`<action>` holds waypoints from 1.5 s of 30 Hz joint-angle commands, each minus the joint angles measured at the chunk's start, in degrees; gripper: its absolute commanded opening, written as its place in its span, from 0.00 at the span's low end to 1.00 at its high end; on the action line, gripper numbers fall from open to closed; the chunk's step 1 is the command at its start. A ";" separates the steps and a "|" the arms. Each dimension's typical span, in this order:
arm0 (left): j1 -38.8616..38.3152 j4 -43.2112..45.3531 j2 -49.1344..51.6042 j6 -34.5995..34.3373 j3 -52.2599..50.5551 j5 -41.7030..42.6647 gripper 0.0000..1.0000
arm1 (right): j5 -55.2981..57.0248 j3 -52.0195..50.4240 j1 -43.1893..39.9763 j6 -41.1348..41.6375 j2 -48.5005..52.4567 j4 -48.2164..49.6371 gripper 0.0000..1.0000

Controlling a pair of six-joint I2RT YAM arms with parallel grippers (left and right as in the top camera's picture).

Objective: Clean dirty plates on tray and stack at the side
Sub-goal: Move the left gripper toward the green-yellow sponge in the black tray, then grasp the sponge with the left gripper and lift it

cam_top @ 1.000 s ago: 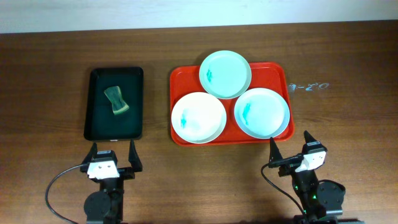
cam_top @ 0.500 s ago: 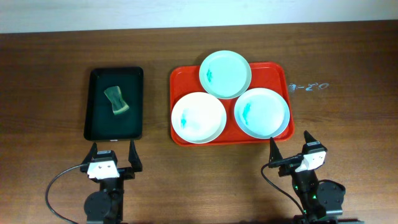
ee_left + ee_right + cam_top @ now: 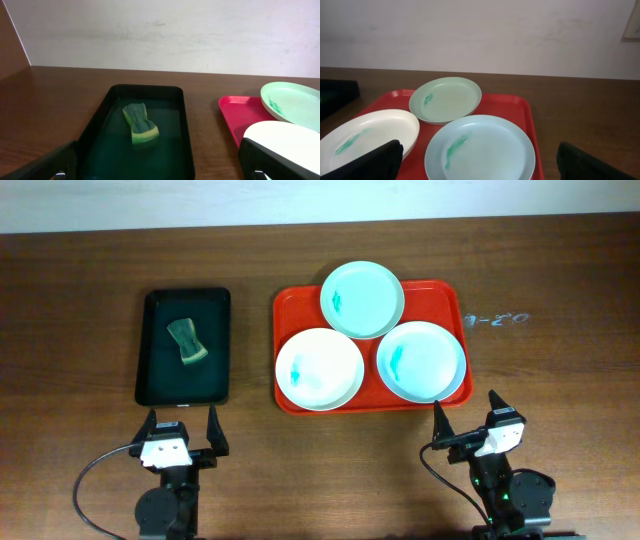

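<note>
The red tray [image 3: 288,308] holds three plates, each with a teal smear: a mint plate [image 3: 362,298] at the back, a white plate [image 3: 319,369] front left, a pale blue plate [image 3: 421,360] front right. The right wrist view shows the mint plate [image 3: 445,99], white plate [image 3: 365,135], blue plate [image 3: 480,148] and tray [image 3: 507,106]. My left gripper [image 3: 183,427] is open and empty, near the table's front, below the black tray. My right gripper [image 3: 467,411] is open and empty, just in front of the red tray's right corner.
A black tray [image 3: 156,380] stands left of the red tray with a green-yellow sponge [image 3: 187,341] in it; the left wrist view shows the tray [image 3: 186,125] and the sponge [image 3: 140,123]. A white wall runs behind the table. Faint chalk marks [image 3: 495,320] lie right of the red tray.
</note>
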 commanded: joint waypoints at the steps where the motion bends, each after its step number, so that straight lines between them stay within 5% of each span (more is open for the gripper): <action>1: -0.33 -0.13 -0.07 -0.35 -0.11 0.35 0.99 | 0.35 -0.46 0.26 0.42 -0.42 -0.09 0.98; 4: -0.33 4.92 -0.07 -0.63 -0.11 6.38 0.99 | 0.35 -0.46 0.26 0.42 -0.42 -0.09 0.98; 7: -0.33 23.89 -0.07 -0.61 -0.11 19.74 0.99 | 0.35 -0.46 0.28 0.42 -0.42 -0.09 0.98; 10: -0.33 46.34 -0.07 -0.52 0.44 20.94 0.99 | 0.35 -0.46 0.26 0.42 -0.42 -0.09 0.98; 17: -0.33 46.01 10.80 6.91 11.30 19.06 0.99 | 0.35 -0.46 0.26 0.42 -0.42 -0.09 0.98; 20: -0.33 35.28 24.13 6.91 23.76 19.04 0.99 | 0.35 -0.46 0.26 0.42 -0.42 -0.09 0.98; 23: -0.33 4.28 42.71 11.21 48.04 18.43 0.99 | 0.33 -0.46 0.26 0.42 -0.42 -0.09 0.98; 25: -0.33 -20.26 56.72 10.93 66.64 27.08 0.99 | 0.35 -0.46 0.26 0.42 -0.42 -0.09 0.98; 26: -0.33 -23.54 59.56 10.95 70.03 28.22 0.99 | 0.35 -0.46 0.26 0.42 -0.42 -0.09 0.98; 27: -0.33 -26.08 62.62 10.84 73.29 25.40 0.99 | 0.35 -0.46 0.26 0.42 -0.42 -0.09 0.99; 29: -0.31 -34.97 70.53 -3.10 82.03 4.33 0.99 | 0.35 -0.46 0.28 0.42 -0.42 -0.09 0.98; 31: 0.48 -50.60 82.53 -4.66 96.21 -0.96 0.99 | 0.35 -0.46 0.26 0.42 -0.42 -0.09 0.98; 33: 1.62 -56.46 89.09 -6.21 101.83 -0.96 0.99 | 0.35 -0.46 0.26 0.42 -0.42 -0.09 0.98; 37: 5.46 -55.34 99.32 -13.60 102.14 -0.07 0.99 | 0.35 -0.46 0.26 0.42 -0.42 -0.09 0.98; 41: 7.08 -53.18 109.07 -13.60 102.14 4.31 0.99 | 0.35 -0.46 0.26 0.42 -0.42 -0.09 0.98; 42: 7.08 -52.30 111.89 -13.55 102.14 4.85 0.96 | 0.35 -0.46 0.28 0.42 -0.42 -0.09 0.98; 44: 7.23 -50.99 116.21 -13.55 102.14 5.38 0.73 | 0.35 -0.46 0.26 0.42 -0.42 -0.09 0.98; 45: 7.30 -50.49 117.66 -13.57 102.14 5.40 0.71 | 0.35 -0.46 0.28 0.42 -0.42 -0.09 0.98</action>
